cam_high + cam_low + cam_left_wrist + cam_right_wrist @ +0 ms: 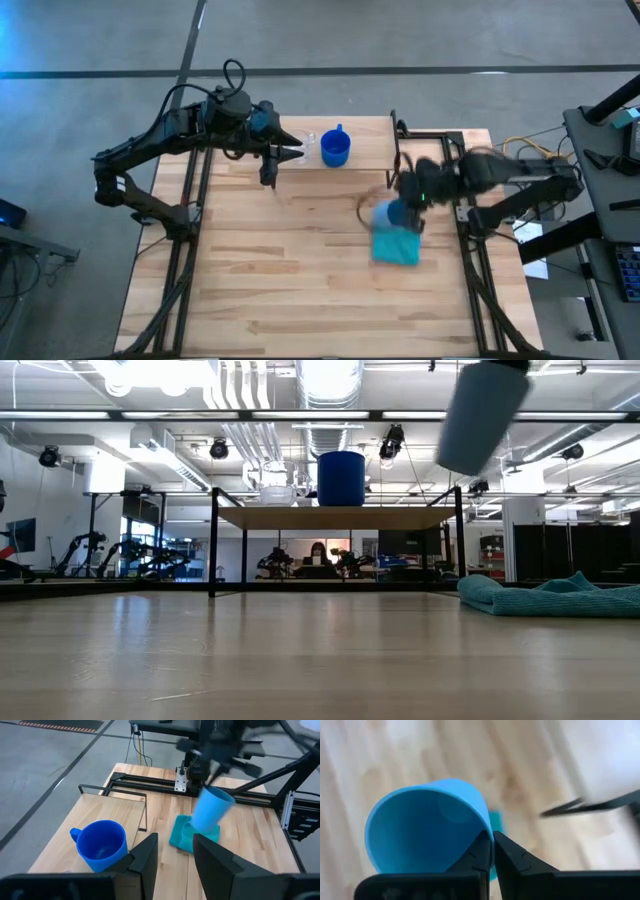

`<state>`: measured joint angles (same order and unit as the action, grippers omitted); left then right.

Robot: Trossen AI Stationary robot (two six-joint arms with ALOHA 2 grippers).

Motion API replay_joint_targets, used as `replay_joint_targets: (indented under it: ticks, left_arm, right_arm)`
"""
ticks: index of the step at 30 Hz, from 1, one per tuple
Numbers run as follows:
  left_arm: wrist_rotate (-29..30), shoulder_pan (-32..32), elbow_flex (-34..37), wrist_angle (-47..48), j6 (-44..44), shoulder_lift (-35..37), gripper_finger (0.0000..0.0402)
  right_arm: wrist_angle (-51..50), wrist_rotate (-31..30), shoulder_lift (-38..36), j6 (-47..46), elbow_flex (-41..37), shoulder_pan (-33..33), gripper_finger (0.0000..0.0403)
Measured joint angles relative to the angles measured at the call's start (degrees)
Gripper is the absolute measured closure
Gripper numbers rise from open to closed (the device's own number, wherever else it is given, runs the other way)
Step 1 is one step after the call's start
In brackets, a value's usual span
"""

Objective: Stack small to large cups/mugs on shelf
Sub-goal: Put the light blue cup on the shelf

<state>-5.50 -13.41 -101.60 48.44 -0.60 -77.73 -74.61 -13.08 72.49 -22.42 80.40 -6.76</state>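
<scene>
The light blue handleless cup [388, 214] hangs tilted in the air in my right gripper [408, 208], above the teal cloth [396, 247]. In the low view this cup [483, 415] is high above the table, to the right of the shelf [340, 517]. On the shelf board stand the deep blue mug [341, 478] and the clear cup [275, 488], side by side. My left gripper [285, 152] is open at the shelf's left end, next to the clear cup [307, 144]. Its fingers [147, 856] point past the blue mug [102, 844]. My right gripper [491, 845] pinches the light blue cup's wall at the rim [482, 827], one finger inside the cup and one outside. The cup is lifted clear of the table and tilted, with its open mouth [422, 832] toward the wrist camera.
The teal folded cloth [550, 598] lies on the tabletop right of the shelf. The shelf's thin black legs [213, 540] stand at the table's far side. Bare wooden tabletop [300, 280] spreads across the near half. A person sits far off in the room behind.
</scene>
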Motion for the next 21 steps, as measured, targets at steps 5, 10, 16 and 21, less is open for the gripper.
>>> replay_joint_targets:
  ticks: [5, 10, 16, 21]
  left_arm:
    - [0.3, -0.1, 0.0, 0.0, 3.5, 0.0, 0.0292]
    - [4.5, -1.1, 0.0, 0.0, 8.7, -0.1, 0.0292]
    - [4.8, -4.2, 0.1, 0.1, 7.0, -1.4, 0.0292]
    - [6.0, -7.3, 0.2, 0.1, 7.0, -2.5, 0.0292]
  right_arm:
    - [-0.1, -0.8, 0.3, 7.0, 5.1, 11.9, 0.0394]
    - [-0.2, 1.9, 2.7, 12.0, 8.4, 22.3, 0.0394]
    - [-0.5, 9.8, 11.6, 17.9, 15.7, 30.8, 0.0394]
    - [-6.7, 6.9, 21.6, 22.8, 28.9, 34.5, 0.0394]
